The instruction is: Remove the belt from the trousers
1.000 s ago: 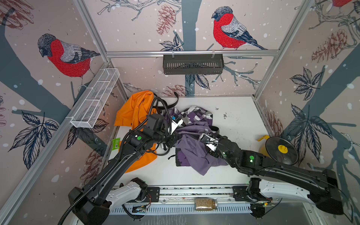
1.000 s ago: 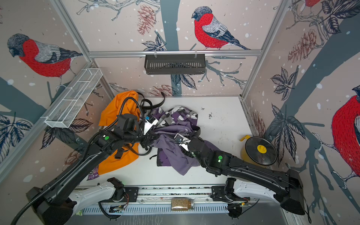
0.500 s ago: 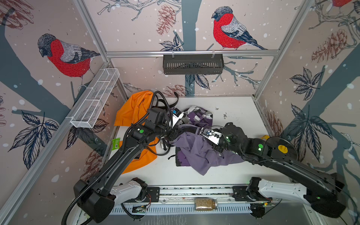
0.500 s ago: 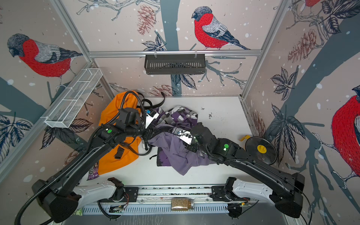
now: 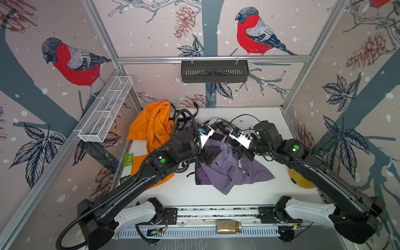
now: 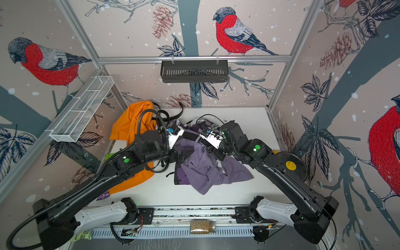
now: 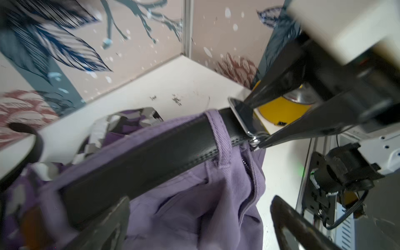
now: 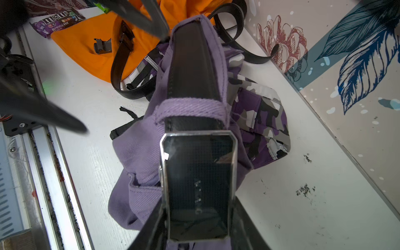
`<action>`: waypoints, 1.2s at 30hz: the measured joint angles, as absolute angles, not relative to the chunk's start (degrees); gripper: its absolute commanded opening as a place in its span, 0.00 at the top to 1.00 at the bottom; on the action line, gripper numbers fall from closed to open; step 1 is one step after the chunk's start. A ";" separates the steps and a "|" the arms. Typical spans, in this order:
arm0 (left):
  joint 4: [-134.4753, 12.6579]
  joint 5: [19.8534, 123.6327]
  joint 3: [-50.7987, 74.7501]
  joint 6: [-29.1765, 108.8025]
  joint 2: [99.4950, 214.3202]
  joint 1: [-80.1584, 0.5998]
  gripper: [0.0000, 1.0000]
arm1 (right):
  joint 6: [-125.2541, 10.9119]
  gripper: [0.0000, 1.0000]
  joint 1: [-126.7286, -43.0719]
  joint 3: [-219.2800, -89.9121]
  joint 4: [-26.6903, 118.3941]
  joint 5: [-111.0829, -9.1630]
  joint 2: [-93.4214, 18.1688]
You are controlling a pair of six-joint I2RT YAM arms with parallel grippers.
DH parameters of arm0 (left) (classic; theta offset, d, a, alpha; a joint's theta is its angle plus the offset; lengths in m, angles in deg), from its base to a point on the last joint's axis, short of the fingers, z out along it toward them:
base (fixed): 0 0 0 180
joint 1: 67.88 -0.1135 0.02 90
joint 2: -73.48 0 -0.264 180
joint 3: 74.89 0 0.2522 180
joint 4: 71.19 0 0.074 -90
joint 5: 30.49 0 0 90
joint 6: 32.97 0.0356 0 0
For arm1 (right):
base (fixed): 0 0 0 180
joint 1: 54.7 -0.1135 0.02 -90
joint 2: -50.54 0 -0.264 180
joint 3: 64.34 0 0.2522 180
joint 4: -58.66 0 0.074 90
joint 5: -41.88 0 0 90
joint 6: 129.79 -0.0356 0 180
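Here, buckle (image 8: 198, 184) (seemingly) in right hand (image 7: 250, 123)

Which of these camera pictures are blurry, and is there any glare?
Left wrist view: motion blur smears the walls and the near trousers; the belt by the buckle is sharper. Right wrist view: buckle crisp, small glare spot. Both top views: sharp.

Both top views are bright and even. Straight lines bend near the picture edges. Close to the left hand (image 7: 199, 216), its fingers (image 7: 104, 227) look blurry and the wall smears. The belt buckle (image 8: 198, 168) in the right hand (image 8: 198, 216) is sharp, with a small white glint.
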State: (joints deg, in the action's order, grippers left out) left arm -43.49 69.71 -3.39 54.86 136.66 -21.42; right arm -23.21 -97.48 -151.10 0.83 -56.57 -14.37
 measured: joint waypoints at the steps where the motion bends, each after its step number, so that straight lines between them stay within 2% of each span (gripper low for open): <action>1: -43.86 69.43 -3.63 53.98 138.73 -21.01 0.01 | -23.32 1.00 -97.37 -151.40 0.76 -56.86 -14.56; 2: -44.54 69.12 -3.70 53.53 140.15 -20.83 0.03 | -23.36 1.00 -97.24 -151.62 0.63 -57.01 -14.69; 3: -45.72 68.31 -3.72 52.52 141.84 -20.77 0.09 | -23.38 1.00 -97.02 -151.77 0.63 -57.29 -14.76; 5: -47.49 67.17 -3.74 51.36 144.31 -20.70 0.43 | -23.45 1.00 -97.00 -151.91 0.59 -57.62 -14.78; 7: -48.67 64.53 -3.77 49.66 145.97 -20.70 0.85 | -23.54 1.00 -96.96 -151.88 0.43 -58.06 -14.78; 8: -49.26 63.31 -3.83 49.04 146.43 -20.85 0.99 | -23.54 1.00 -96.83 -151.77 0.43 -58.10 -14.78; 17: -57.15 64.75 -15.42 38.79 148.39 -34.19 1.00 | -23.62 1.00 -92.78 -150.07 1.88 -60.79 -12.60; 18: -57.07 64.68 -16.33 37.79 148.94 -35.10 0.92 | -23.73 1.00 -92.39 -149.92 1.70 -61.23 -12.57; 19: -56.80 64.68 -16.92 37.29 149.51 -35.61 0.62 | -23.80 1.00 -92.13 -149.79 1.64 -61.64 -12.60; 20: -56.45 64.68 -17.19 36.87 149.88 -35.83 0.39 | -23.89 1.00 -92.00 -149.74 1.64 -62.10 -12.73; 21: -55.84 64.68 -17.38 36.45 149.70 -35.85 0.23 | -24.24 1.00 -91.89 -149.74 1.70 -62.54 -13.01; 23: -54.05 63.77 -17.71 36.08 147.21 -34.86 0.07 | -24.45 1.00 -91.78 -149.74 1.92 -62.95 -13.75; 26: -53.24 59.39 -17.38 38.40 139.06 -28.33 0.00 | -24.56 1.00 -91.73 -150.03 2.09 -63.68 -15.39; 30: -55.27 52.40 -15.94 44.72 130.78 -22.34 0.00 | -24.54 1.00 -91.73 -151.53 2.16 -65.16 -17.01; 33: -56.10 50.52 -14.58 52.21 130.71 -21.12 0.01 | -24.34 1.00 -91.73 -152.21 2.03 -66.12 -17.49; 36: -56.15 50.45 -11.68 60.17 135.32 -20.55 0.01 | -23.36 1.00 -91.73 -153.02 1.88 -67.37 -17.78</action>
State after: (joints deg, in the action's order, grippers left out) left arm -56.15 50.45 -11.68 60.17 135.32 -20.55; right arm -23.36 -91.73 -153.02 1.88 -67.37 -17.78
